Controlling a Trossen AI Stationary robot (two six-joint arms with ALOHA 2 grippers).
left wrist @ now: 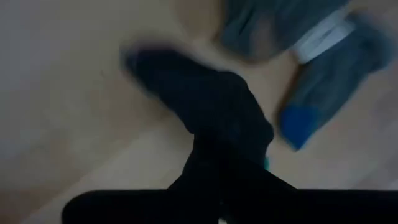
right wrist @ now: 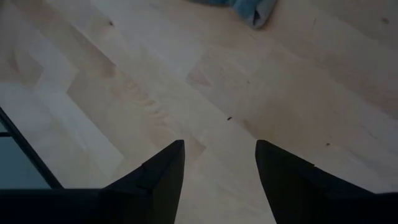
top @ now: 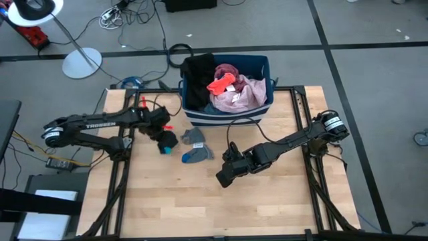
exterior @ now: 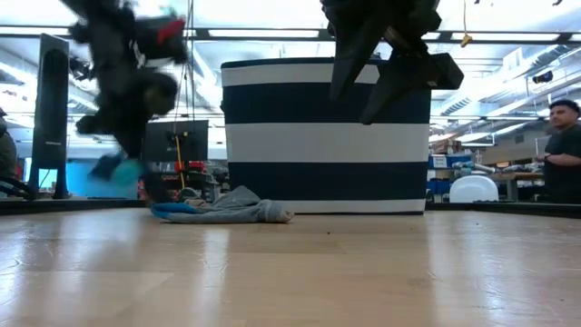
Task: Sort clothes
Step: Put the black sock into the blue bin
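Bench (top: 267,201) with striped bin (top: 227,114) at its far edge, heaped with black, pink and red-orange clothes (top: 231,87). Left gripper (top: 166,139), jaws clamped on a dark sock (left wrist: 205,106), lifted clear in the low view. Right gripper (right wrist: 217,180), jaws part open, empty. Grey socks (top: 194,144) lie before the bin; the high and left wrist views show their blue toe.

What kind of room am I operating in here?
Probably a robotics lab or workshop: a grey floor marked with black tape lines, loose cables trailing across it, and in the low view monitors and a person at benches behind the table.
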